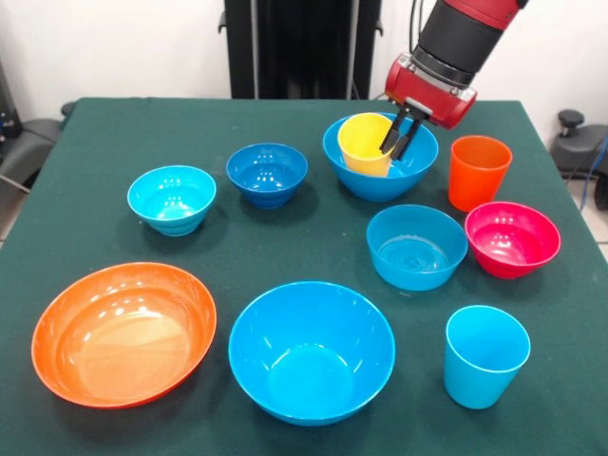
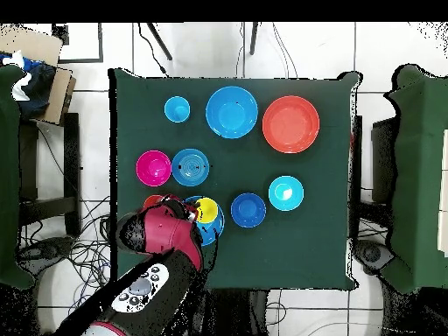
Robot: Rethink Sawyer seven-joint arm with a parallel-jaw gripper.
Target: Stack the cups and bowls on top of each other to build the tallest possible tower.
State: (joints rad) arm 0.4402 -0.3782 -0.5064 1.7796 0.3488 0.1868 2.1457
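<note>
A: Cups first, where are they? We see the yellow cup sitting tilted inside the far big blue bowl. From the table's middle in the front view, that is about one o'clock.

B: And the gripper? We see its jaws clamped on the yellow cup's rim, one finger inside and one outside.

A: The orange cup stands just beside that bowl, at its three o'clock. The light blue cup stands alone at five o'clock.

B: We count more bowls too. The red bowl and the middle blue bowl are side by side. The other big blue bowl is at six o'clock, the wide orange bowl at eight, the cyan bowl at ten, and the dark blue bowl at eleven.

A: What could go wrong, do we think?

B: The cup leans. If the jaws let go now, we think it could tip over in the bowl. It is shiny, so it might slip. The arm could also bump the orange cup, because that one is so close
</note>
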